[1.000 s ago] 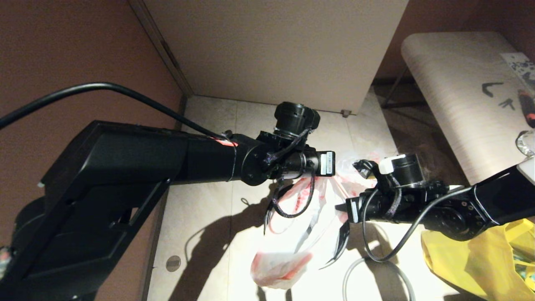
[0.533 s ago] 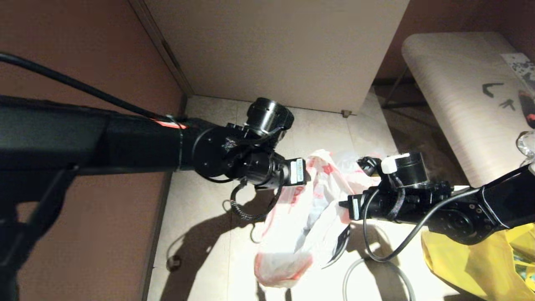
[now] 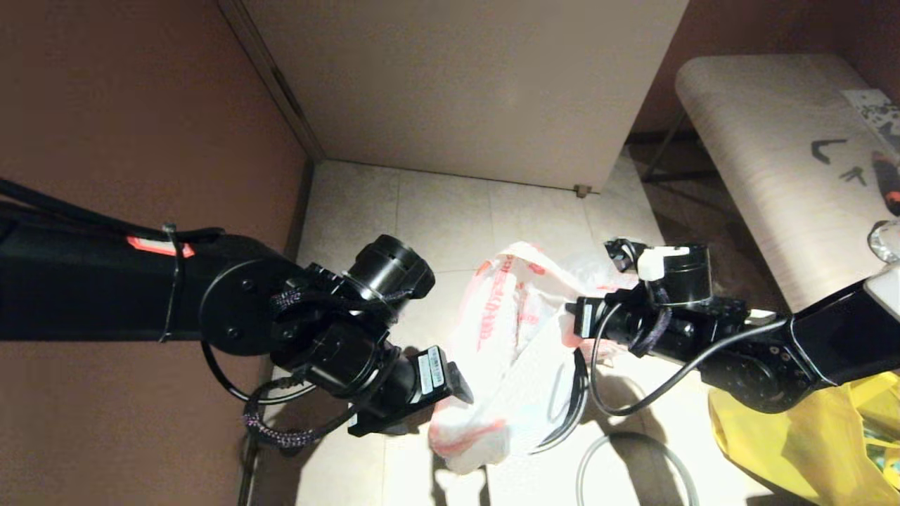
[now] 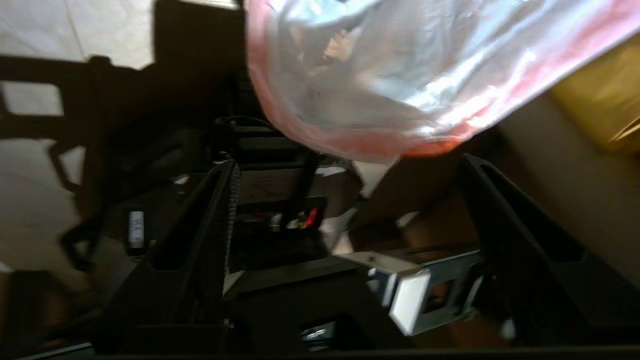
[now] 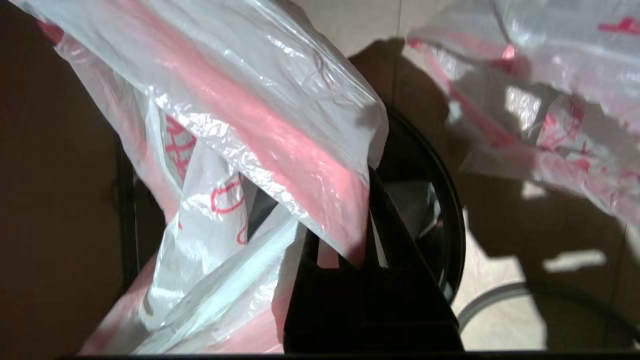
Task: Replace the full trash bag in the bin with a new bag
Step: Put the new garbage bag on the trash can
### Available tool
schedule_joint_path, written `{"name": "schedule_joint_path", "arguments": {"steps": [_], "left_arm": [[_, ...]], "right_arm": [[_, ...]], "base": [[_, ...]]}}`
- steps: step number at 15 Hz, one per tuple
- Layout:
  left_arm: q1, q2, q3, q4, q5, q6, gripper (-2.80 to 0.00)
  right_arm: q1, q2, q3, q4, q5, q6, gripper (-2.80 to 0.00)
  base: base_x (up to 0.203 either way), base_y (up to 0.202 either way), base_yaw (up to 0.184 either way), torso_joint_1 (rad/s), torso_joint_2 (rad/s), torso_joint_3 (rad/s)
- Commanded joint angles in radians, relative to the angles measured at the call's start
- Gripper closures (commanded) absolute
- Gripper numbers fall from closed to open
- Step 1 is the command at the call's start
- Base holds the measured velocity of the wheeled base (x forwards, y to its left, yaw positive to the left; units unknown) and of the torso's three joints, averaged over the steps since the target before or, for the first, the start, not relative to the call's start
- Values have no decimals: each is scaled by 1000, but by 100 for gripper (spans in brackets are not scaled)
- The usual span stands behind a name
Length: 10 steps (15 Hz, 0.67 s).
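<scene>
Both grippers matter: right gripper (image 5: 350, 250) clamps the limp new bag (image 3: 506, 337) above the bin (image 5: 425, 200); left gripper (image 4: 345, 220), jaws wide apart, should regrasp the opposite rim.

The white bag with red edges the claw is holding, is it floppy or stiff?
Probably very floppy: the new bag droops in loose crinkled folds from the shut right claw. It is likely light, since nothing shows inside. Its shiny thin plastic could slip or tear.
</scene>
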Motion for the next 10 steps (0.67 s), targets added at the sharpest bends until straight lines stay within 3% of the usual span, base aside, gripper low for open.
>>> {"name": "schedule_joint_path", "arguments": {"steps": [1,4,10], "left_arm": [[30,4,25,-23,-10,-37,-280],[77,30,28,-44,-52,-112,-280],[82,124,23,-77,-85,-145,-280]], "right_arm": [[8,19,1,-28,-5,3,0],[35,15,5,-56,-14,60,0],[59,-28,41,-84,-28,66,0]], "base": [[0,0,0,0,0,0],[0,0,0,0,0,0],[0,0,0,0,0,0]]}}
